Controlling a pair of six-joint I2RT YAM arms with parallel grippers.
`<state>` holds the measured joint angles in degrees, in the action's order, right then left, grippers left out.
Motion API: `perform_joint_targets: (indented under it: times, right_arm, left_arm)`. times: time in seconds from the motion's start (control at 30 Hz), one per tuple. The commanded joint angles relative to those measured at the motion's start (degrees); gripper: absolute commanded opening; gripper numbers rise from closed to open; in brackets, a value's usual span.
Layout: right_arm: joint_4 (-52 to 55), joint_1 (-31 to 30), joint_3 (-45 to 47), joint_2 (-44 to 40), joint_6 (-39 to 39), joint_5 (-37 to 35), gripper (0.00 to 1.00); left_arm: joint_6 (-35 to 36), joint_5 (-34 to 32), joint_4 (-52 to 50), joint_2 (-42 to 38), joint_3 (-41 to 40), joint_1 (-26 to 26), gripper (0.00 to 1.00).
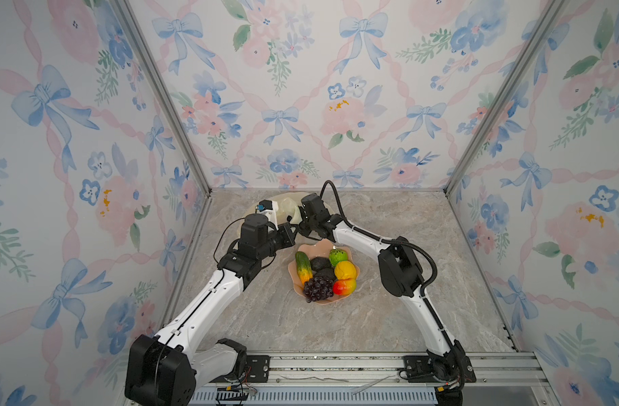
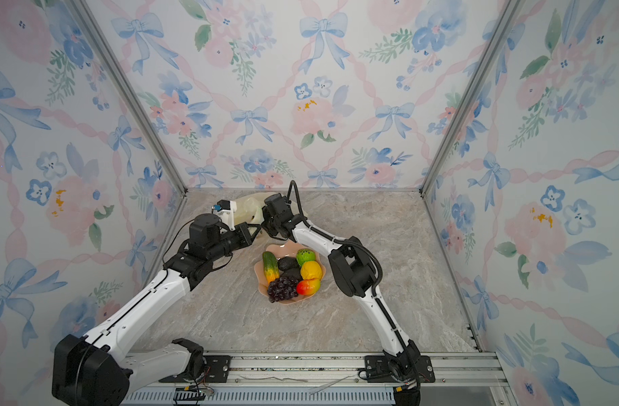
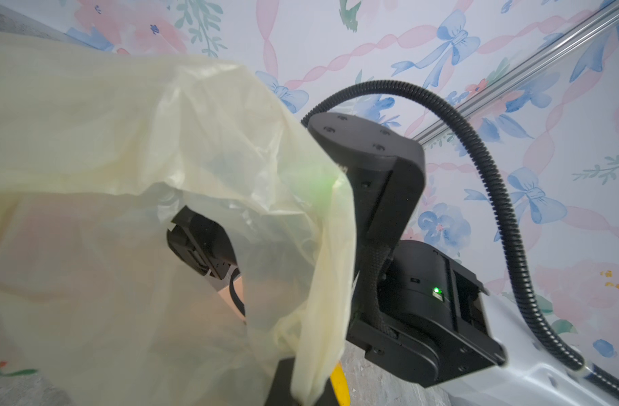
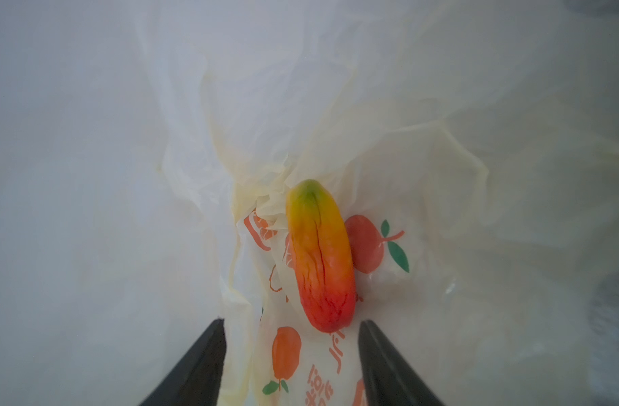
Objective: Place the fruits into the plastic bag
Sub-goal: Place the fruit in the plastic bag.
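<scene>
The pale-yellow plastic bag (image 1: 287, 205) (image 2: 249, 206) lies at the back of the table. My left gripper (image 3: 301, 388) is shut on the bag's edge and holds its mouth up. My right gripper (image 4: 292, 323) is inside the bag (image 4: 388, 116), open, with nothing between its fingers. A red-orange mango (image 4: 320, 256) lies on the bag's floor just beyond its fingertips. The other fruits sit in the bowl: a cucumber shape (image 1: 303, 267), grapes (image 1: 317, 288), two black avocados (image 1: 320, 263), a bumpy green ball (image 1: 337, 256), a lemon (image 1: 345, 270) and a second mango (image 1: 344, 286).
The salmon-pink scalloped bowl (image 1: 336, 301) stands mid-table, just in front of both wrists. Flowered walls close in the left, back and right sides. A metal rail (image 1: 336, 365) with the arm bases runs along the front edge.
</scene>
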<state>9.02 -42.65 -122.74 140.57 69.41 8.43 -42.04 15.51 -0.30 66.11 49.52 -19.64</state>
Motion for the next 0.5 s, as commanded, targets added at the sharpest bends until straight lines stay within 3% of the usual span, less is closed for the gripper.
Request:
perform_joint_targets:
  times: [0.0,0.17,0.47]
  right_arm:
    - [7.23,-1.12,-5.9,-0.01,-7.06,2.74,0.71]
    - [15.31,-2.57,-3.59,-6.37,-14.12,-0.24,0.73]
    - [18.87,-3.15,19.02,-25.8,-23.26,-3.76,0.76]
  left_arm:
    - [1.26,2.02,0.99,-0.1,-1.48,1.82,0.0]
    - [1.08,2.4,1.1,0.32,-1.26,3.53,0.0]
    - [0.03,0.22,0.15,0.45,-2.01,7.34,0.0]
